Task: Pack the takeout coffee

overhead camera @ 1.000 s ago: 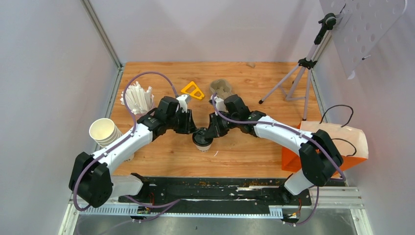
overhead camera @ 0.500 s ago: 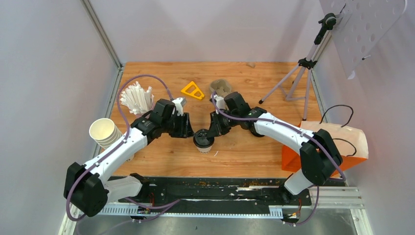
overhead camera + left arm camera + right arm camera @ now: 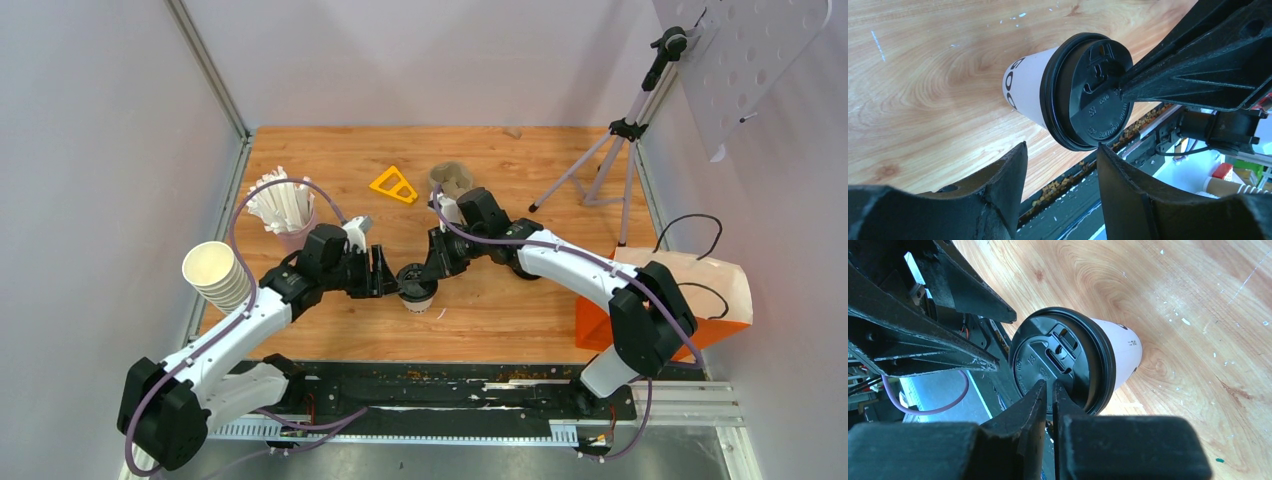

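Note:
One takeout coffee cup [image 3: 415, 287], white with a black lid, stands upright on the wooden table. Another black lid shows partly under my right arm. My left gripper [image 3: 386, 276] is open just left of the cup; in the left wrist view [image 3: 1060, 147] its fingertips frame the lid's [image 3: 1090, 92] edge without touching. My right gripper [image 3: 431, 270] is shut, empty, with its tips resting on the lid's rim; in the right wrist view [image 3: 1049, 385] the closed tips lie over the lid [image 3: 1063, 360]. The grey-brown pulp carrier [image 3: 452, 180] sits farther back.
A stack of lidless cream cups [image 3: 215, 272] lies at the left edge. A cup of white sticks [image 3: 281, 205] stands behind it. A yellow triangle [image 3: 394, 185] lies beside the carrier. A tripod [image 3: 605, 165] stands at the back right and an orange-and-white bag [image 3: 680, 295] at the right edge.
My left arm has swung toward the near edge and brought its open gripper closer to the cup's left side. The right gripper and the cup have hardly moved.

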`<state>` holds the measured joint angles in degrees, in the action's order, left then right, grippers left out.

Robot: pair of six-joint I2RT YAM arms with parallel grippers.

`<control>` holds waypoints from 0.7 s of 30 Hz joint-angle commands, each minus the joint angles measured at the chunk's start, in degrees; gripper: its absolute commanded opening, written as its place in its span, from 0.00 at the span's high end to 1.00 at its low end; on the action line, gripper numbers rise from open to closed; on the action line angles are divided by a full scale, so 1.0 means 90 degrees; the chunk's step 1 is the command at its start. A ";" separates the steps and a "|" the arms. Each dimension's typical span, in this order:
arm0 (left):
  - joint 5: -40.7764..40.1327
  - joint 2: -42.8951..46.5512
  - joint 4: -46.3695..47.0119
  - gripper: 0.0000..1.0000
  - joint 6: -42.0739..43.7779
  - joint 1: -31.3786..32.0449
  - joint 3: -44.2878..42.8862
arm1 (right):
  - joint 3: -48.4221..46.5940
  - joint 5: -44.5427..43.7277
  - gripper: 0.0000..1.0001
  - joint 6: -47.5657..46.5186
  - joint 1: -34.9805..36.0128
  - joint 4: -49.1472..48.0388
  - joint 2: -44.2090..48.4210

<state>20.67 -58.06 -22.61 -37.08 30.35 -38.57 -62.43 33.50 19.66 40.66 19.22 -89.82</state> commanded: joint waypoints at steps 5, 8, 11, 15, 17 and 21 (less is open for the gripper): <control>0.0327 0.0138 0.1299 0.39 -0.0605 -0.0023 0.0541 | 0.0013 0.0162 0.90 0.0160 0.0001 -0.0373 -0.0172; 0.0299 0.0073 0.1360 0.39 -0.0639 -0.0022 0.0636 | 0.0096 0.0121 0.90 0.0166 -0.0002 -0.0392 -0.0187; 0.0282 0.0051 0.1485 0.40 -0.0705 -0.0023 0.0749 | 0.0184 0.0097 0.90 0.0174 -0.0005 -0.0402 -0.0197; 0.0222 0.0043 0.1505 0.42 -0.0724 -0.0022 0.0825 | 0.0353 0.0063 0.90 0.0198 0.0002 -0.0461 -0.0164; 0.0172 0.0020 0.1434 0.43 -0.0714 -0.0022 0.0828 | 0.0436 0.0045 0.90 0.0195 0.0000 -0.0474 -0.0148; 0.0012 -0.0057 0.1140 0.50 -0.0594 -0.0023 0.0777 | 0.0607 0.0019 0.90 0.0193 -0.0005 -0.0542 -0.0123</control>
<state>23.16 -57.58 -10.98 -43.44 30.35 -31.73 -59.79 35.46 22.02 40.66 13.34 -90.80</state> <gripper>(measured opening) 0.532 0.097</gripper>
